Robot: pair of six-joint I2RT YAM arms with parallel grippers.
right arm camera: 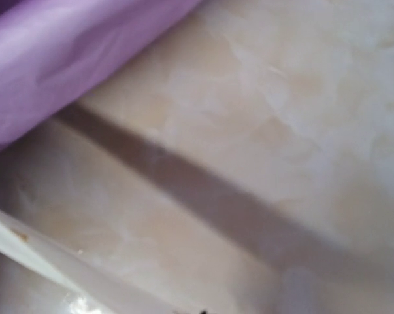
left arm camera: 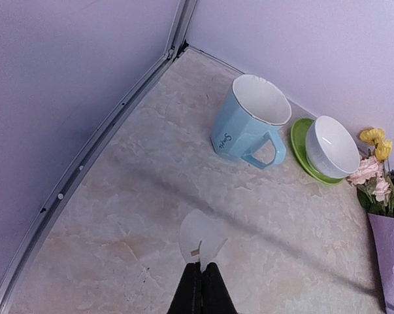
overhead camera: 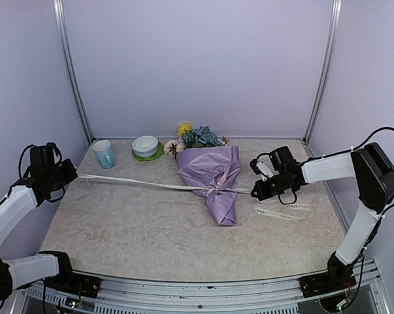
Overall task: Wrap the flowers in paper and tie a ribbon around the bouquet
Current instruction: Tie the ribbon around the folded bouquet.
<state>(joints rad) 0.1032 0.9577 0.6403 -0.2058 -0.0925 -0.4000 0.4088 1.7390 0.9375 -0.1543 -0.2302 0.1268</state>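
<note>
The bouquet [overhead camera: 213, 180] lies mid-table, heads pointing to the back wall. Its flowers [overhead camera: 198, 137] stick out of a cone of lilac paper [overhead camera: 208, 169]. The cream ribbon [overhead camera: 138, 182] is knotted round the cone's narrow part and stretches taut to both sides. My left gripper [overhead camera: 72, 175] holds its left end: in the left wrist view the black fingertips [left arm camera: 202, 275] are shut with the ribbon end [left arm camera: 202, 239] poking past them. My right gripper [overhead camera: 254, 193] is shut on the ribbon just right of the knot. A loose length [overhead camera: 285, 210] trails below it.
A light blue mug [overhead camera: 104, 154] and a white bowl [overhead camera: 145, 144] on a green saucer stand at the back left, near the flower heads. The walls and metal corner posts close in the back and sides.
</note>
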